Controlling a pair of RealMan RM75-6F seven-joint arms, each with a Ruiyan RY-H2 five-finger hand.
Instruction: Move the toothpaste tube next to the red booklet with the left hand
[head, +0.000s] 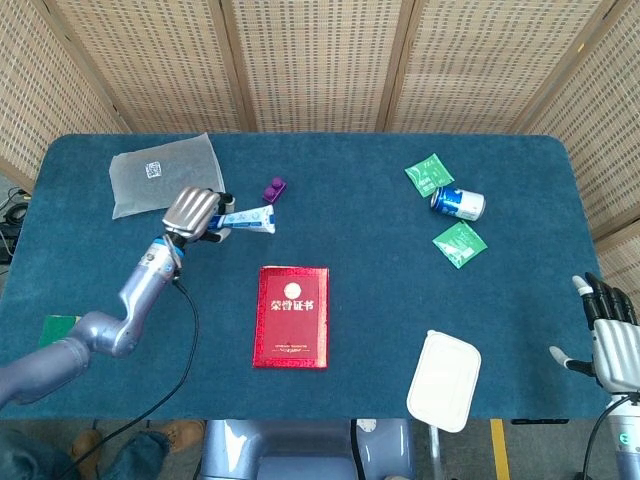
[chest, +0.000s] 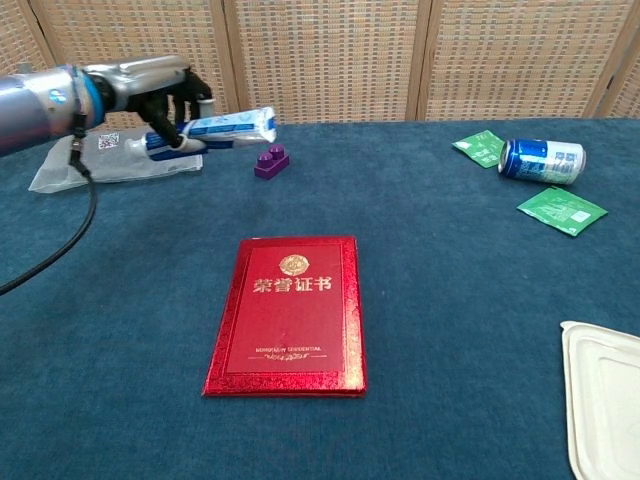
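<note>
Left hand (head: 192, 212) is up off the bench (head: 130, 290), its fingers curled around the middle of the tube (head: 245, 220), which it holds in the air. The tube sticks out on both sides of the fingers (chest: 178, 104). In the chest view the hand (chest: 150, 95) shows at upper left, with the tube (chest: 232, 125) jutting right from it, just above and left of the purple block (chest: 270, 160). The tube's long axis runs roughly left to right, nearly level, with its flat crimped end pointing right. It hangs over the far-left part of the bench, beyond the booklet (head: 291, 316), which lies flat near the middle, well apart from it. A clear bag (head: 163, 174) lies on the bench left of the hand.

Right hand (head: 612, 340) sits off the near-right edge of the bench, its fingers spread and holding nothing.
</note>
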